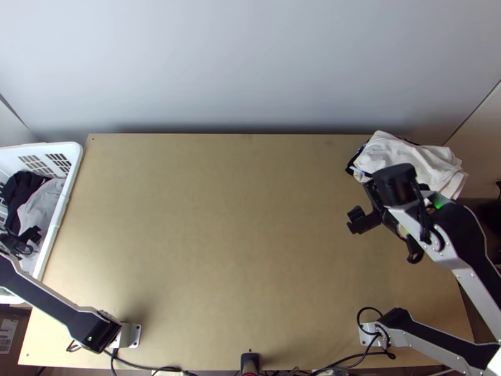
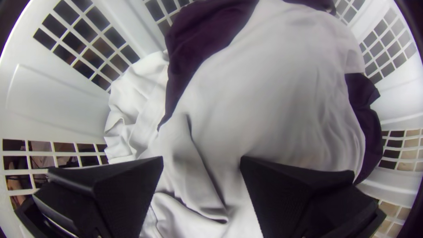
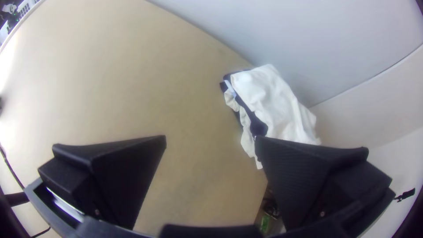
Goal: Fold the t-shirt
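Note:
In the top view my left gripper (image 1: pixel 24 237) is over the white basket at the left, above grey and dark cloth (image 1: pixel 39 203). The left wrist view has the left gripper (image 2: pixel 202 161) open over bunched light cloth (image 2: pixel 282 88) with dark purple parts, nothing gripped. My right gripper (image 1: pixel 366 203) is above the table's right part, beside a stack of white and dark cloth (image 1: pixel 410 160) at the back right corner. In the right wrist view the right gripper (image 3: pixel 210 139) stands open with nothing between its fingers, and the stack (image 3: pixel 277 101) lies beyond one finger.
The basket (image 1: pixel 62 207) stands at the table's left edge, its wall rising around the cloth. Bare wood of the table (image 1: pixel 219 219) spreads between the arms. Cables (image 1: pixel 351 360) run along the near edge. A wall (image 1: pixel 250 69) stands behind the table.

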{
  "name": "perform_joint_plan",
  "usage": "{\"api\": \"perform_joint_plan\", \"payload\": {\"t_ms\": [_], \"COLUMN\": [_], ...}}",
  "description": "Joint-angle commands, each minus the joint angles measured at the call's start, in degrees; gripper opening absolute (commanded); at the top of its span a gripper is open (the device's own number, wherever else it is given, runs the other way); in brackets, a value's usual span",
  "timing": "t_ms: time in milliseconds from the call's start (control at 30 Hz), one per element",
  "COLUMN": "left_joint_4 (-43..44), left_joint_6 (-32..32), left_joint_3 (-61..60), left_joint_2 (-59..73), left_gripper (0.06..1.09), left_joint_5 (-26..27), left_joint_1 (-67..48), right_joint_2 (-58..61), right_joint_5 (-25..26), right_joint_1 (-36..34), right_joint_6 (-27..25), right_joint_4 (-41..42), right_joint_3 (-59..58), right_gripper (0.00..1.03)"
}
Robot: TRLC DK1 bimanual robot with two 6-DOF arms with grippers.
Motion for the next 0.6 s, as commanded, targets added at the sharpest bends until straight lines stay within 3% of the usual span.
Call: {"api": "perform_joint_plan", "payload": {"t_ms": [0, 267, 567], "left_joint_4": [0.24, 1.30, -0.11], "left_joint_6": [-0.74, -2.06, -5.92], "left_joint_3": [1.91, -0.73, -6.88], "left_joint_2": [2.80, 1.04, -12.58], "left_gripper": [0.74, 0.12, 0.09], "left_joint_5": [-0.48, -3.47, -2.06], "left_joint_1": [0.04, 0.22, 0.39], "right_joint_2": [2.38, 2.29, 1.94], "right_joint_5": [0.03, 0.03, 0.03], "right_joint_1": [-0.14, -0.31, -0.40], "right_joint_6": [0.19, 0.10, 0.19], "right_joint_4": [-0.14, -0.14, -0.05], "right_joint_3": [1.17, 0.03, 0.03], "right_gripper": [0.95, 0.95, 0.98]}}
